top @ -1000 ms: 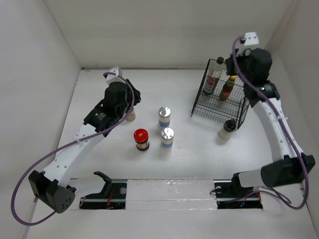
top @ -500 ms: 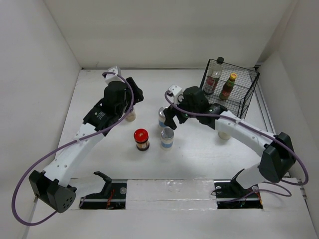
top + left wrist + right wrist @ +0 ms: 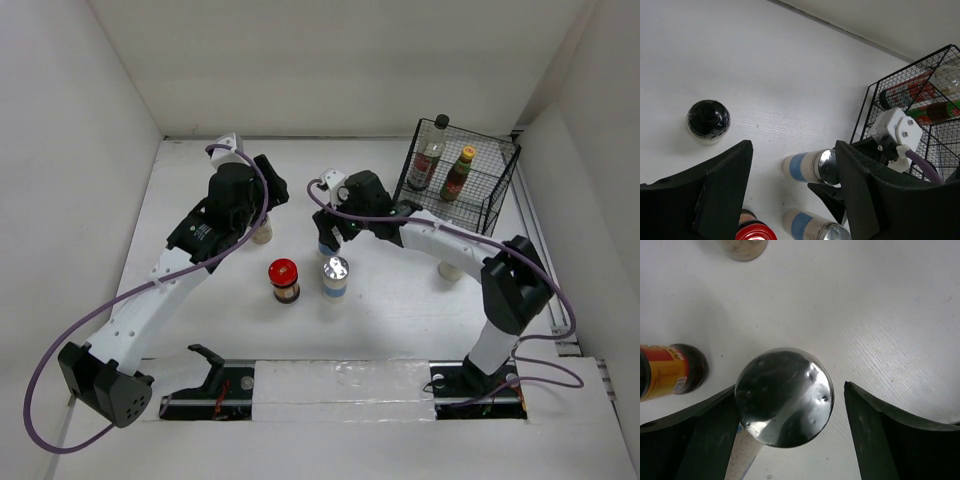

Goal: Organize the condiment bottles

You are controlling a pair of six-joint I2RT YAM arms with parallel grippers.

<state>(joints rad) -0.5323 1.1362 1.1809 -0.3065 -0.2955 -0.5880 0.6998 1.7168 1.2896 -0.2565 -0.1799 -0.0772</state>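
Right claw [image 3: 336,226], at the wire rack [image 3: 478,205] a second ago, now straddles, open, the silver-lidded jar [image 3: 784,396] left of it; left claw [image 3: 792,147] gapes above the dark-capped jar [image 3: 708,120] farther left

2 white arms [image 3: 140,300], black joints, purple cables [image 3: 30,395].

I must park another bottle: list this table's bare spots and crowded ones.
Free: the table's back strip between left arm and black wire rack; the near strip before the red-lidded jar and near silver-lidded jar. Crowded: the centre, where the right tool straddles the far silver-lidded jar.
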